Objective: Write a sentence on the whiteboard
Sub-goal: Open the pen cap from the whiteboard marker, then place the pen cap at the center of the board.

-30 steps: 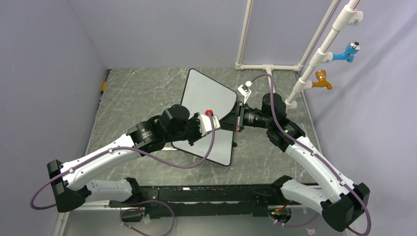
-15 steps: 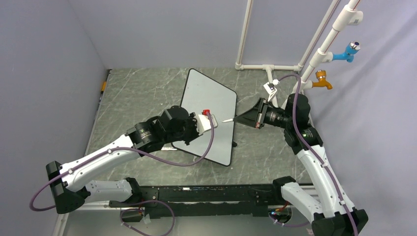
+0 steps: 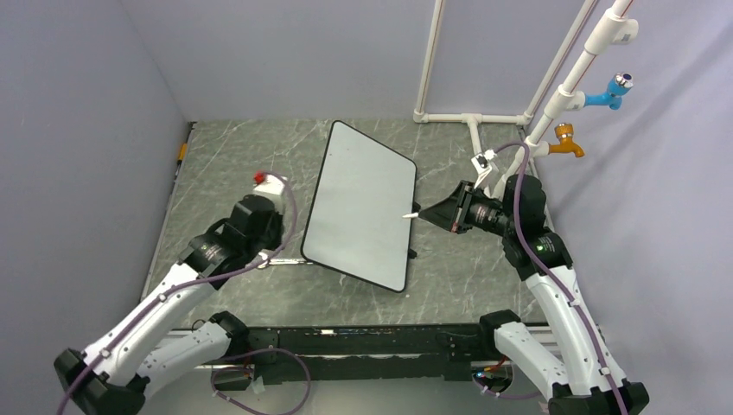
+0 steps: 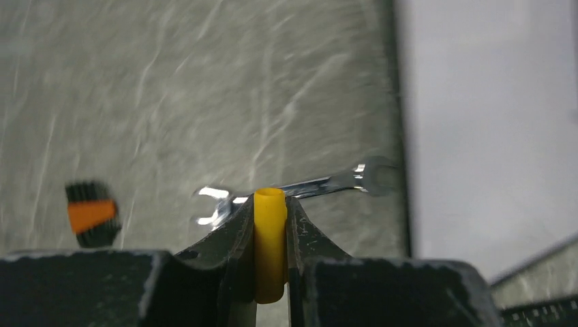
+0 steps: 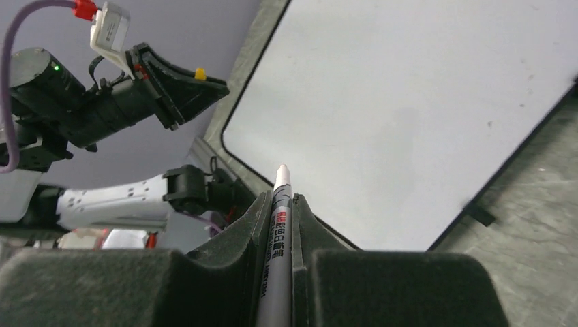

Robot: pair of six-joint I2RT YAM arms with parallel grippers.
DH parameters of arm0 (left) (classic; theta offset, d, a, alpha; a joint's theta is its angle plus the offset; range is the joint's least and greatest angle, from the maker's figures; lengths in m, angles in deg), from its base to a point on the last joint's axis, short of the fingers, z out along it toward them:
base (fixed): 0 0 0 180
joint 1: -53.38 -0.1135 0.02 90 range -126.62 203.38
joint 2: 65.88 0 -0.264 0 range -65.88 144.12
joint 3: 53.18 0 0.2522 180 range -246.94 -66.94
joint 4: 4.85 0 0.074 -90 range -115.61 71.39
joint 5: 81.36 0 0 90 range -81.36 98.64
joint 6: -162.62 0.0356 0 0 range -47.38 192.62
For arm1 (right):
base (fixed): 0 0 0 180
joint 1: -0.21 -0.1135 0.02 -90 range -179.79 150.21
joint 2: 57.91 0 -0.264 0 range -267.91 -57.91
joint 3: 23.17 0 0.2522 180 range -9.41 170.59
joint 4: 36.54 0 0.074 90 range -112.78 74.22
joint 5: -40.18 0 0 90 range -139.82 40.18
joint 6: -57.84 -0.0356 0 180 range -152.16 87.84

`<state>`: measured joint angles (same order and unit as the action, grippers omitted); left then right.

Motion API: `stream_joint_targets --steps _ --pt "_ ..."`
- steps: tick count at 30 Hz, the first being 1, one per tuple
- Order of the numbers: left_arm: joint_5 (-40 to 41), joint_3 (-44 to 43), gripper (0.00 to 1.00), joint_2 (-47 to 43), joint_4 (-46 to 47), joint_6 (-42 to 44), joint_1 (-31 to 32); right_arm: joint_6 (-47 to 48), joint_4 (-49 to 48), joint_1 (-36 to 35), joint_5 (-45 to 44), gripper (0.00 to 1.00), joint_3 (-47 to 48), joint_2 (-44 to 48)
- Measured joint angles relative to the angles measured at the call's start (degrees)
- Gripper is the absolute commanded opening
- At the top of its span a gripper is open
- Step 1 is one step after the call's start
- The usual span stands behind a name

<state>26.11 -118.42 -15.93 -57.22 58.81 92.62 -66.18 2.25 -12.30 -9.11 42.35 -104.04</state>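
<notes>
Table (image 3: 233,156): grey marbled top. The whiteboard (image 3: 363,207) lies mid-table, turned at a slant, and its face shows plain white.

The right tool (image 3: 425,213) sits just beside the board's right edge, jaws clamped on a white marker (image 5: 276,252). The marker tip points at that edge; I cannot tell whether it touches.

The left tool (image 4: 270,201) hangs left of the board, apart from it. Its jaws are nearly closed, pinching a yellow cap (image 4: 270,235) upright between them.

A steel wrench (image 4: 307,187) lies on the table just beside the board's left edge. A blurred orange-and-black item (image 4: 92,214) sits further left.
</notes>
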Motion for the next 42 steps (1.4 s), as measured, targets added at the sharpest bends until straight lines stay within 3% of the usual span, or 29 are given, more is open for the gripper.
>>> stream_joint_targets --steps 3,7,13,23,31,35,42 --pt "0.9 5.3 0.00 -2.4 -1.2 -6.6 -8.5 0.9 0.6 0.0 -2.6 0.00 -0.8 0.1" --pt "0.7 10.8 0.03 -2.4 -1.9 -13.0 -13.3 1.9 1.2 0.0 -6.3 0.00 -1.9 0.3" --pt "-1.9 18.1 0.15 -0.9 0.9 -19.0 -19.5 2.7 2.0 0.0 -9.6 0.00 -2.9 1.0" --pt "-6.1 23.5 0.60 1.7 7.0 -22.4 -25.0 3.2 2.0 0.0 -10.9 0.00 -3.7 1.4" --pt "-6.0 23.7 0.64 0.8 7.6 -22.9 -25.7 3.5 2.0 0.0 -10.9 0.00 -3.7 1.4" --pt "-6.0 21.9 0.65 -5.0 4.9 -21.6 -25.2 4.0 2.2 0.0 -12.1 0.00 -3.7 1.4" --pt "-0.1 6.9 0.60 -13.3 -1.5 -19.6 -15.6 4.7 3.4 0.0 -16.4 0.00 -1.2 0.2"
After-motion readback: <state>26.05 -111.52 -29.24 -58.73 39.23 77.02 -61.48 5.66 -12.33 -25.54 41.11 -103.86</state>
